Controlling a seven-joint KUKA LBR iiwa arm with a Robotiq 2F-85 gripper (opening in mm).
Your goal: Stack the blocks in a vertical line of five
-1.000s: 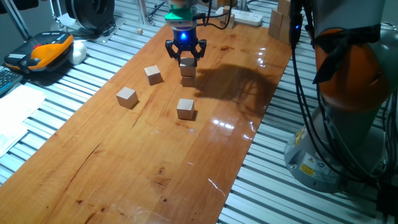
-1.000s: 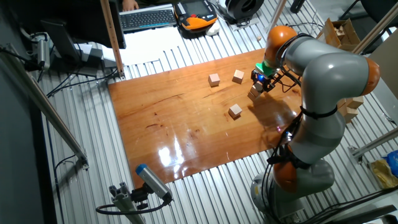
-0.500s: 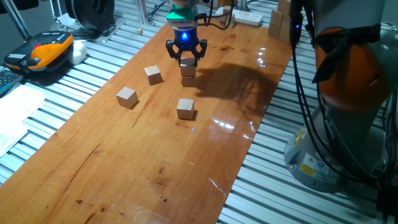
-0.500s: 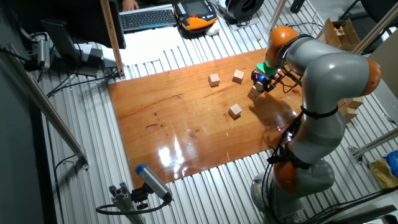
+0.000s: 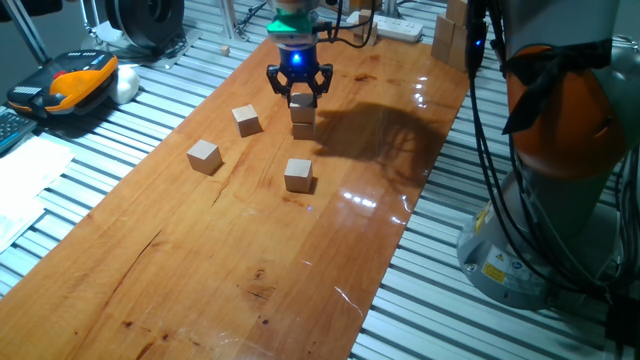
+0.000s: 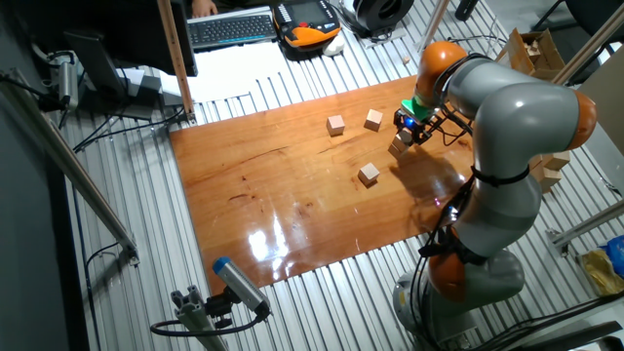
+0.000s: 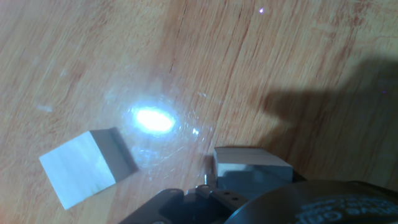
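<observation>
A stack of two light-tan blocks (image 5: pixel 301 112) stands at the far part of the wooden table (image 5: pixel 250 250); it also shows in the other fixed view (image 6: pixel 399 146). My gripper (image 5: pixel 299 88) hangs just above it, its fingers closed on the top block. Three loose blocks lie on the table: one (image 5: pixel 247 120) left of the stack, one (image 5: pixel 204 156) further left, one (image 5: pixel 298 174) nearer the front. In the hand view the top block (image 7: pixel 252 165) sits close below, and a loose block (image 7: pixel 81 168) lies to its left.
A white power strip (image 5: pixel 397 28) and larger pale wooden blocks (image 5: pixel 452 35) stand at the far end. An orange-black device (image 5: pixel 80 80) lies on the slatted bench at left. The robot's base (image 5: pixel 540 200) is right of the table.
My gripper has not moved. The top block has stayed in place on the lower one.
</observation>
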